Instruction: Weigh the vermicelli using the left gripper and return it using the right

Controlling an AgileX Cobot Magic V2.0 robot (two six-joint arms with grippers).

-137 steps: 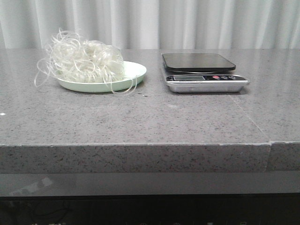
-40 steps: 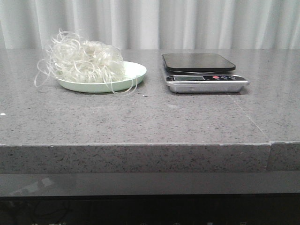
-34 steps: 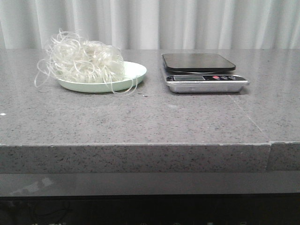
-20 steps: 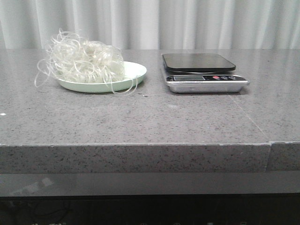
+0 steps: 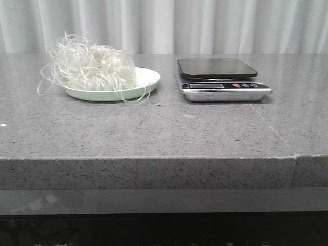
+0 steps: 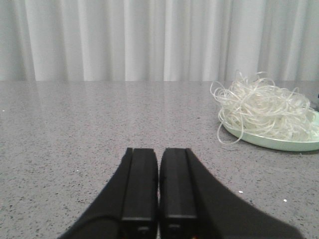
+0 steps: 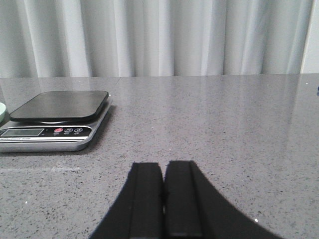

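Note:
The vermicelli (image 5: 92, 66), a fluffy tangle of whitish curly strands, lies on a pale green plate (image 5: 146, 77) at the back left of the grey table. It also shows in the left wrist view (image 6: 261, 107) on the plate (image 6: 279, 143). A kitchen scale (image 5: 221, 79) with a dark platform stands to the plate's right; it also shows in the right wrist view (image 7: 55, 119). My left gripper (image 6: 158, 152) is shut and empty, low over the table, short of the plate. My right gripper (image 7: 164, 167) is shut and empty, beside the scale. Neither gripper shows in the front view.
A white curtain (image 5: 205, 25) hangs behind the table. The grey stone table (image 5: 154, 128) has a front edge near the camera and a seam at the right (image 5: 294, 154).

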